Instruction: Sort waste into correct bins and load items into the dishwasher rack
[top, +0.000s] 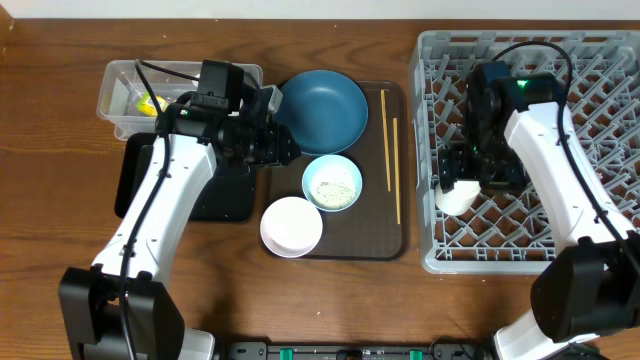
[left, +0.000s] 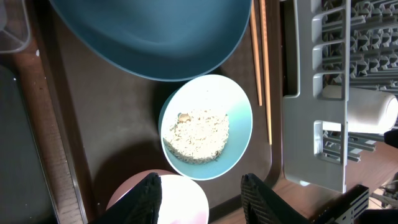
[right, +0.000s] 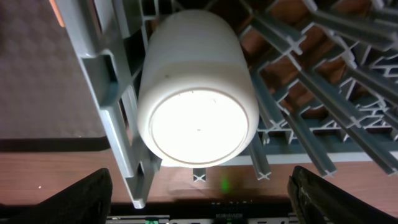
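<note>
- Toward the counter's right edge, inside the dishwasher rack (top: 520, 40), the small white cup (right: 196, 93) stands upside down between pegs, against the rack's left wall near its front corner.
- The right pincer (right: 199, 205) hangs just over that cup with its jaws spread wide. Both fingers are clear of the cup and it grips nothing.
- The left pincer (left: 202, 205) hovers above the brown serving tray (top: 380, 235) at mid-counter, jaws roughly half apart and empty.
- Just ahead of the left fingers sits the light blue bowl (left: 208, 127), holding a mound of cooked rice (left: 196, 134). The white bowl (left: 183, 202) is right below them, and the dark blue dish (left: 155, 37) lies beyond, toward the far edge.
- Two wooden chopsticks (top: 390, 150) lie along the tray's right side, between the bowls and the rack, their long axes running from the far edge to the near edge.
- The left arm is the nearer one to the rice bowl, and also to the clear tub (top: 120, 85) and black tray (top: 135, 185) at the left edge. Emptying the rice likely falls to it, with a short reach forward.
- The right arm is nearer the chopsticks and would have to close across their length.
</note>
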